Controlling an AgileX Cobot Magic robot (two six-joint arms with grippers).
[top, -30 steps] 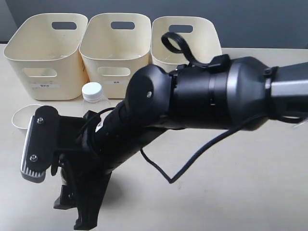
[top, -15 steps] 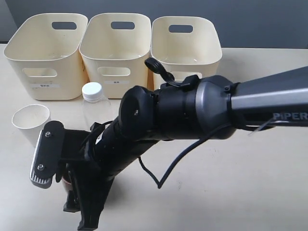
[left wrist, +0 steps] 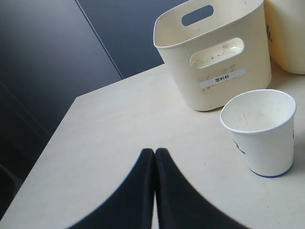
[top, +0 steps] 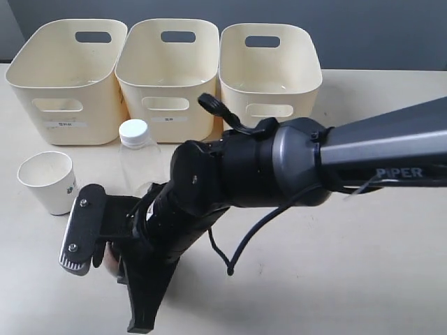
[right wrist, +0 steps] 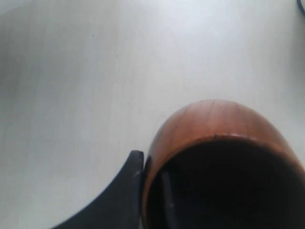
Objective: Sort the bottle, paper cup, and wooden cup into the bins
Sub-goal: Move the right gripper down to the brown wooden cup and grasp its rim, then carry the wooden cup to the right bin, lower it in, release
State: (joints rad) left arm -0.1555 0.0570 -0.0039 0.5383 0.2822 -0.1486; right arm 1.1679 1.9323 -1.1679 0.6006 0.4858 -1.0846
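Wooden cup (right wrist: 224, 157) sits on the table, apparently pinched at its rim by the right gripper (right wrist: 150, 186); bottle (top: 136, 150) and paper cup (top: 47, 181) remain unsorted before empty-looking bins (top: 70, 77); left gripper (left wrist: 155, 191) pressed together.

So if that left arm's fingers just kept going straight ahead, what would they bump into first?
Probably nothing on the table. The left gripper, fingers pressed together, points at bare tabletop towards its far edge. The paper cup and the nearest bin stand off to one side of that line, though depth is hard to judge.
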